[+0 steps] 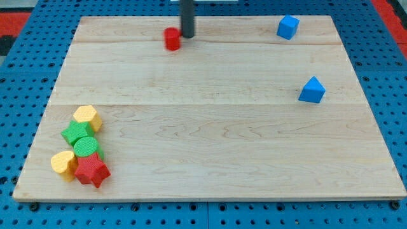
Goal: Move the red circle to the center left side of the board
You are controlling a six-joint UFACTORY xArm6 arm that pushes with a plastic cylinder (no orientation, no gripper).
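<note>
Sitting near the far edge of the worktop (210,127), a little left of middle, is the red circle (172,39), and that is a long way from home! The centre left side is where it must end up, and it is well apart from that spot, so I judge the job barely begun: nearly the whole trip remains.

My tip (187,36) stands just beside the circle on its right, touching or a hair off, too close to call. No claw on this arm, folks, just a plain rod, so nothing to open or close and nothing gripped. A shove from this side should send the circle left, but it also has to come nearer, so I expect the tip must work round to the far side too.

Look at the near left corner: a tight cluster, with a yellow block (86,117) at its far end, then a green star (76,133), a green block (88,148), a yellow heart (63,163) and a red star (92,170). It lies nearer than the target zone, so the route looks open if the push stops in time.

Over on the right, a blue cube (288,27) far off and a blue block (311,90) below it, both well out of play.
</note>
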